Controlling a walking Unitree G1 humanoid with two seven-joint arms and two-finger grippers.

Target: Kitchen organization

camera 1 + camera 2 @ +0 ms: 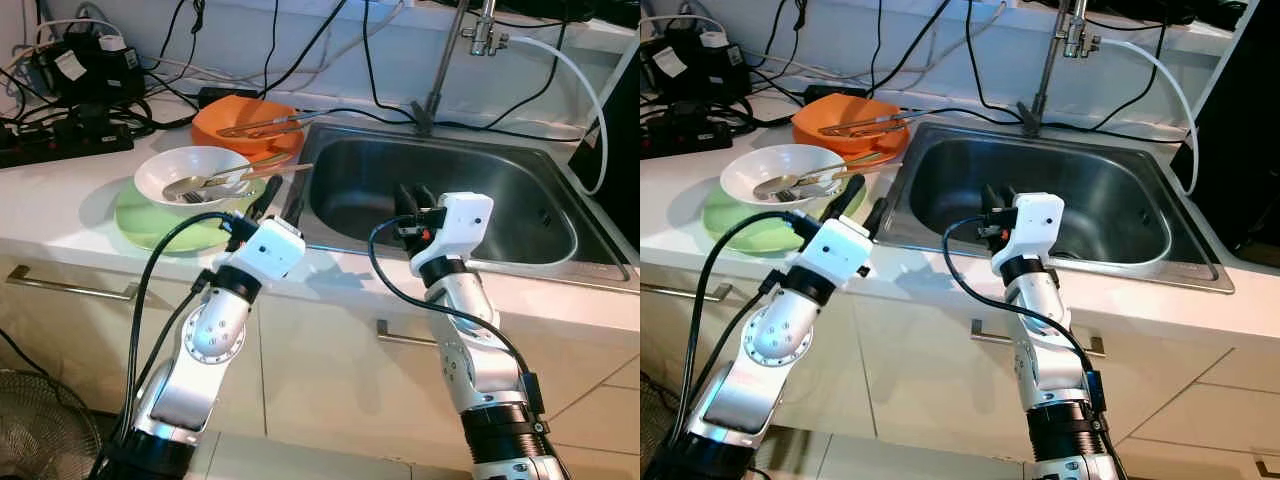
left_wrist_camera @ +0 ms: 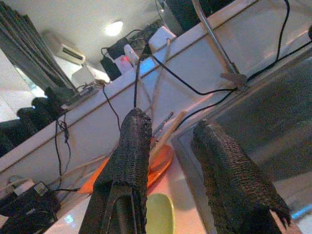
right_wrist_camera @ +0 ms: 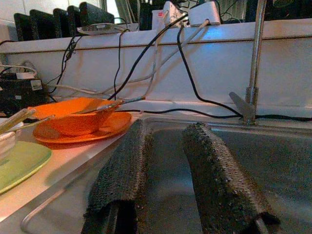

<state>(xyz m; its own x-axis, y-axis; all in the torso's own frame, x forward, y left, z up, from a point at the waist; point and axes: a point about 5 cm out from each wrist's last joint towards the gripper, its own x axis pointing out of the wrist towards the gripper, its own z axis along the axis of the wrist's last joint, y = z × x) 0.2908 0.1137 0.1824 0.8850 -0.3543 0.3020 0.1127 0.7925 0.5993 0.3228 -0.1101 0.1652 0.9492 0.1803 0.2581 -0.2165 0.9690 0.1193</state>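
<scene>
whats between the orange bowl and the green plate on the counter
The white bowl, holding cutlery, sits between the orange bowl and the green plate, resting on the plate; clear in the left eye view.

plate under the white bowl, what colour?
Light green. The plate sits under the white bowl; clearest in the left eye view.

From the head, our two eye views look forward and down on the counter and the sink [image 1: 440, 200], both arms reaching in from below. Our left wrist view sits low, looking up along the left gripper [image 2: 170, 165] toward the faucet [image 2: 214, 44]. Our right wrist view looks level along the right gripper [image 3: 165, 170], close over the basin; both share the orange bowl [image 3: 73, 117].
</scene>
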